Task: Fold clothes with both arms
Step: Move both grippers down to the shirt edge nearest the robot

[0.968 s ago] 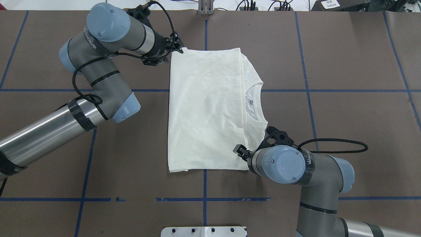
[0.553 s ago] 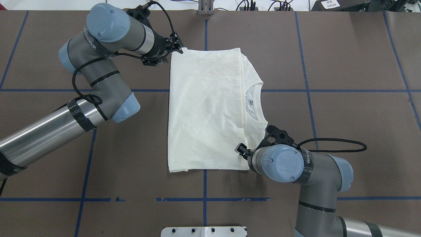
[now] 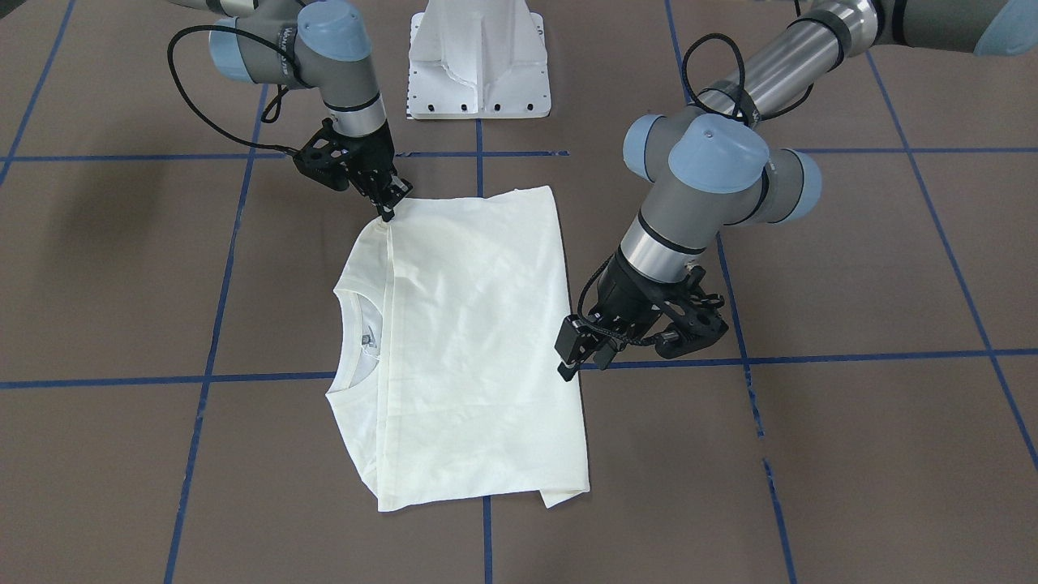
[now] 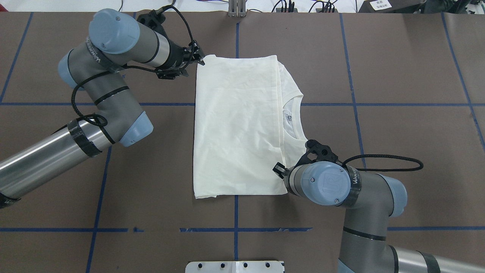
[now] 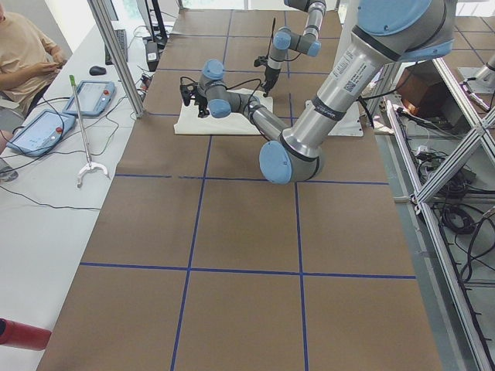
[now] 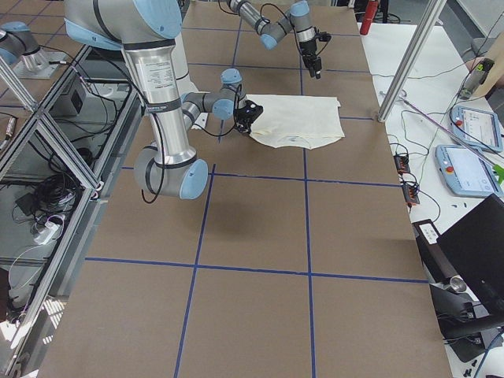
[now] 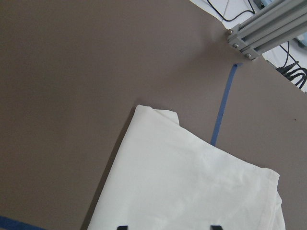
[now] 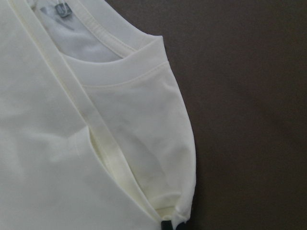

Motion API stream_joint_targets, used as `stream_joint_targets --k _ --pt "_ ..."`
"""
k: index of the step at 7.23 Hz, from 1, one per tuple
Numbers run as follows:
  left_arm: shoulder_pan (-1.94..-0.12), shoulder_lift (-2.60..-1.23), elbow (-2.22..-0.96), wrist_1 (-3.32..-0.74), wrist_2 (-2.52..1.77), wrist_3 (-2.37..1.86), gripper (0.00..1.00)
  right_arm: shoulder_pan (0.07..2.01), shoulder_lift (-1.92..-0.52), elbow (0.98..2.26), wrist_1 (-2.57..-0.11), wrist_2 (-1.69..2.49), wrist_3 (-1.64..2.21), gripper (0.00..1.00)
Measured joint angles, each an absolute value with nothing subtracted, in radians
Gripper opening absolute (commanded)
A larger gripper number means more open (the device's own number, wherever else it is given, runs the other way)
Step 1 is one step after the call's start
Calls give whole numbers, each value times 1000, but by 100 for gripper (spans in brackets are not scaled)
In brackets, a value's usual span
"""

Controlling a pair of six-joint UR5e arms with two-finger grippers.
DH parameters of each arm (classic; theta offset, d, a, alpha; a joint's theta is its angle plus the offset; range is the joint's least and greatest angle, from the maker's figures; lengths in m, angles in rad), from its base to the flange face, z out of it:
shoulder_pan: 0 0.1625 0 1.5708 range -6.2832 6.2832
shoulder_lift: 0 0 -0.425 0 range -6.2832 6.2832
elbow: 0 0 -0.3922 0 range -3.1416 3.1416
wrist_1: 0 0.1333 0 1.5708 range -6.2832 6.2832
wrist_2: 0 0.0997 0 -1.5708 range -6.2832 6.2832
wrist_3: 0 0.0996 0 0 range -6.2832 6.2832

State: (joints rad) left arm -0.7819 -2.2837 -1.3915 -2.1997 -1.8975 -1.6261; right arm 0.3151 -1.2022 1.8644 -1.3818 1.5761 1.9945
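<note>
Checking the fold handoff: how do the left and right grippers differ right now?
The left gripper hangs open just off the T-shirt at its folded edge; the right gripper has its tip on the shoulder corner, jaws hidden. The left tilts sideways, the right points steeply down. Both are black.

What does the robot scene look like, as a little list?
Shirt: cream-white T-shirt, folded over, flat on the table
Neck: ribbed neck peeks out beside the folded part
Left gripper: open, at the shirt's far corner, not holding it
Right gripper: seems pinched on the shirt's near corner
Cat print: not visible
</note>
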Motion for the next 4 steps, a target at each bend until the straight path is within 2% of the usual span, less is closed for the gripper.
stream_joint_targets --k 2,4 --pt "-775 -2267 -1430 -2194 -1898 -1627 65 328 -1198 1885 -1382 1581 1993 0" --pt "-702 -2140 -1604 -2188 -1889 -1662 65 309 -1235 1955 -1401 1584 1999 0"
